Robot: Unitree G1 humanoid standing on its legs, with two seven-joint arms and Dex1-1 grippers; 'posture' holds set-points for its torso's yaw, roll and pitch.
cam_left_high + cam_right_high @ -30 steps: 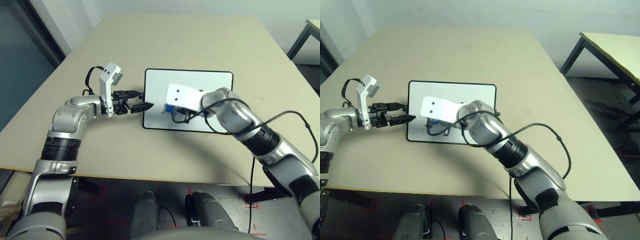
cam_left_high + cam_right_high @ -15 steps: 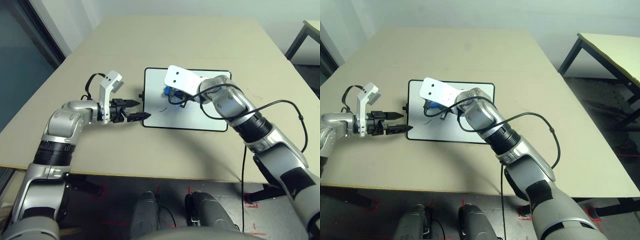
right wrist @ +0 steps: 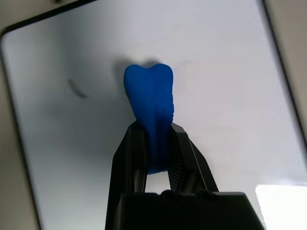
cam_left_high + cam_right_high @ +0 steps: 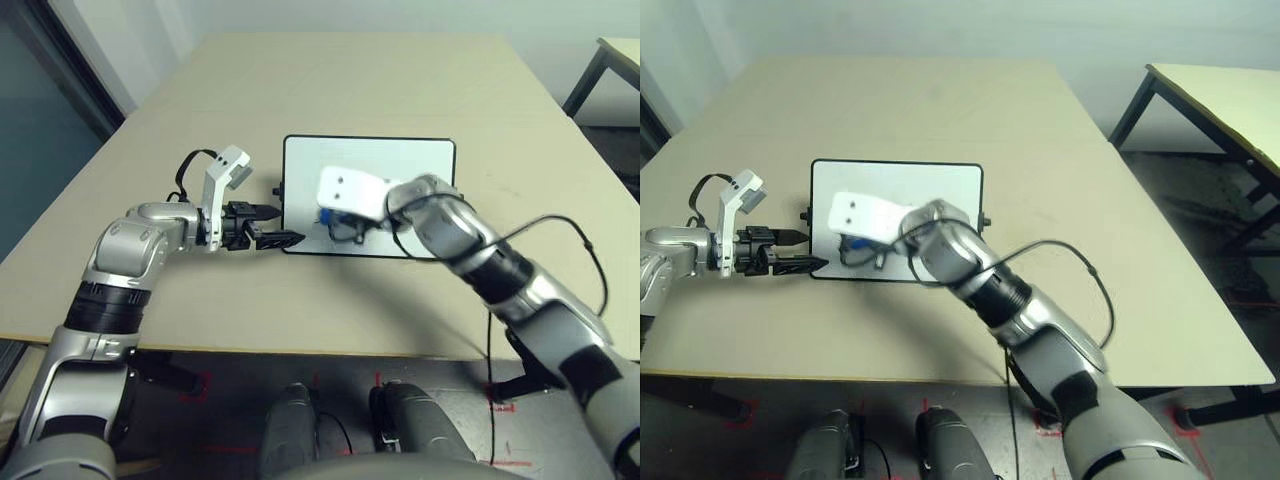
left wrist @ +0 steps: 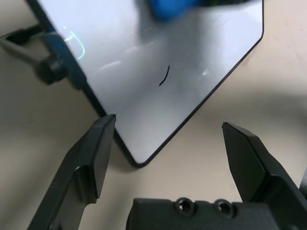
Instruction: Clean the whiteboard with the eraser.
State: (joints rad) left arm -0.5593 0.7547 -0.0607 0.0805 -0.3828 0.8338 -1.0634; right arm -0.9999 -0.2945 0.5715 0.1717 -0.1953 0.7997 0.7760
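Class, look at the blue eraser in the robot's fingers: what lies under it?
Under the eraser lies the whiteboard, with a short dark mark beside it. Anything directly beneath the eraser is covered.

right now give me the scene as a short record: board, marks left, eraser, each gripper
whiteboard: flat on the tan table
marks left: one short dark stroke near the board's corner by the left gripper
eraser: blue, pinched in the right gripper, its tip over the board
left gripper: open, straddling that board corner, holding nothing
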